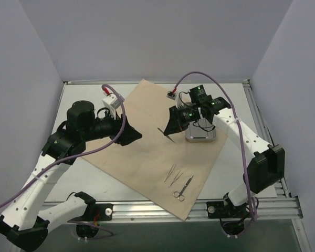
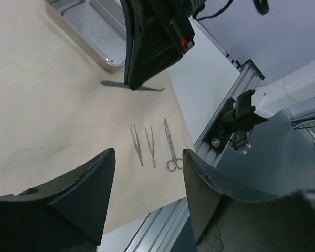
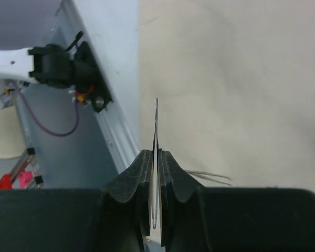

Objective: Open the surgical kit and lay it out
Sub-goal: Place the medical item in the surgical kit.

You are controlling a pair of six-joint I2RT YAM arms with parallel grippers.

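The right gripper (image 3: 156,156) pinches a thin steel instrument (image 3: 156,122) edge-on between its 2 fingers above the spread beige wrap sheet (image 1: 142,157) — left gripper (image 2: 148,156) apart, empty — so it may pivot and drop askew.

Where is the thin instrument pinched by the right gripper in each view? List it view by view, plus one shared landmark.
Top external: thin instrument at centre, left of the steel tray.
Left wrist: upper middle, poking out beneath the right gripper.
Right wrist: centre, edge-on between the fingers.
Shared landmark: the tan wrap sheet beneath it in all three.
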